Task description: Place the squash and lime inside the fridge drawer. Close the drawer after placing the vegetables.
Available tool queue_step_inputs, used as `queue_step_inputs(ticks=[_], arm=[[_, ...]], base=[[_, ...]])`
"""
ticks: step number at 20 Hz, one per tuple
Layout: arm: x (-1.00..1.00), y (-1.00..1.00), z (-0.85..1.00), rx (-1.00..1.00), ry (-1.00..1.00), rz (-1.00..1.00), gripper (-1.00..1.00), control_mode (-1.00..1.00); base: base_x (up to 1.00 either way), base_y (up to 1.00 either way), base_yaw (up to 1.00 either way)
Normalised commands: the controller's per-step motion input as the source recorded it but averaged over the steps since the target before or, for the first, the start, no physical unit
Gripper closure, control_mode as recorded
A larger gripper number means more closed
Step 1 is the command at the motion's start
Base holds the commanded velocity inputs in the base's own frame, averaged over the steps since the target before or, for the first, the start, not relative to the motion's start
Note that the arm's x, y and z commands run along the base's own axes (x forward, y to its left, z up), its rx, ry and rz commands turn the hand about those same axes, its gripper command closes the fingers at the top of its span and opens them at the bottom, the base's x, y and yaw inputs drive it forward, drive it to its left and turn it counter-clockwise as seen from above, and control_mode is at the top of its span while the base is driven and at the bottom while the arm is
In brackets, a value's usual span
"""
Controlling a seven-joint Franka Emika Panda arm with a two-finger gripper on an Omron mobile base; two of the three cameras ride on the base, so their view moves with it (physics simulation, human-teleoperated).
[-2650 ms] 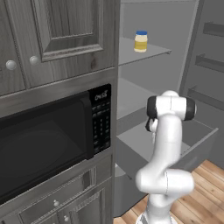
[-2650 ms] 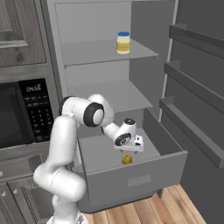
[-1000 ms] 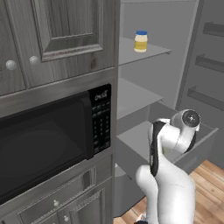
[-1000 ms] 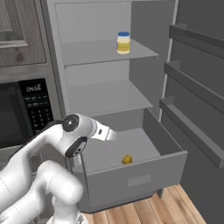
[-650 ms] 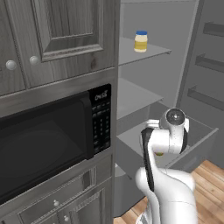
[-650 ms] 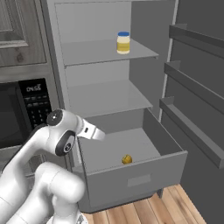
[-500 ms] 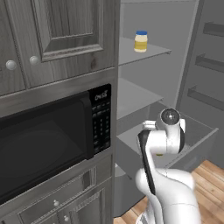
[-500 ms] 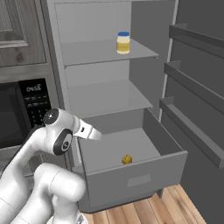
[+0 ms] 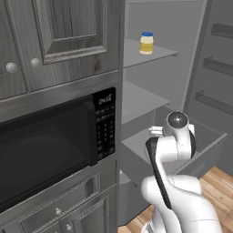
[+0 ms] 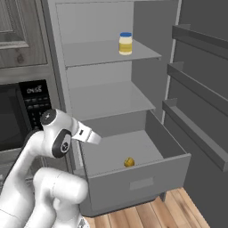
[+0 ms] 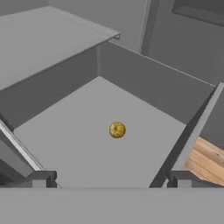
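The fridge drawer is pulled out, a wide light-grey bin at the bottom of the open fridge. The yellow-olive squash lies alone on the drawer floor, and in the hand view the squash sits near the middle, inside the grey drawer walls. My gripper is open, empty, and held above the drawer's left rear side, well apart from the squash. In the right base view the hand sticks out from the folded arm toward the drawer. The lime is out of view.
A yellow jar with a blue cap stands on the top fridge shelf. The microwave and dark wood cabinets lie left of the fridge. The open fridge door with its shelves stands to the right, over wood floor.
My hand has drawn back from over the squash, up and to the left, with the arm folding in. The squash stays on the drawer floor where it was.
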Motion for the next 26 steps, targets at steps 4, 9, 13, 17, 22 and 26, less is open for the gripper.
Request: queue_step_inputs(ticks=[4, 9, 13, 17, 22, 26], arm=[[0.00, 0.00, 0.00, 0.00, 0.00, 0.00, -1.00, 1.00], [0.00, 0.00, 0.00, 0.00, 0.00, 0.00, -1.00, 1.00], [0.00, 0.00, 0.00, 0.00, 0.00, 0.00, -1.00, 1.00], [0.00, 0.00, 0.00, 0.00, 0.00, 0.00, -1.00, 1.00], [0.00, 0.00, 0.00, 0.00, 0.00, 0.00, -1.00, 1.00], [0.00, 0.00, 0.00, 0.00, 0.00, 0.00, -1.00, 1.00]], base=[[-1.00, 0.28, 0.04], [-0.98, 0.82, 0.25], [-0.68, 1.00, 0.38], [-0.35, 1.00, 0.43], [-0.14, 1.00, 0.44], [0.00, 1.00, 0.38]])
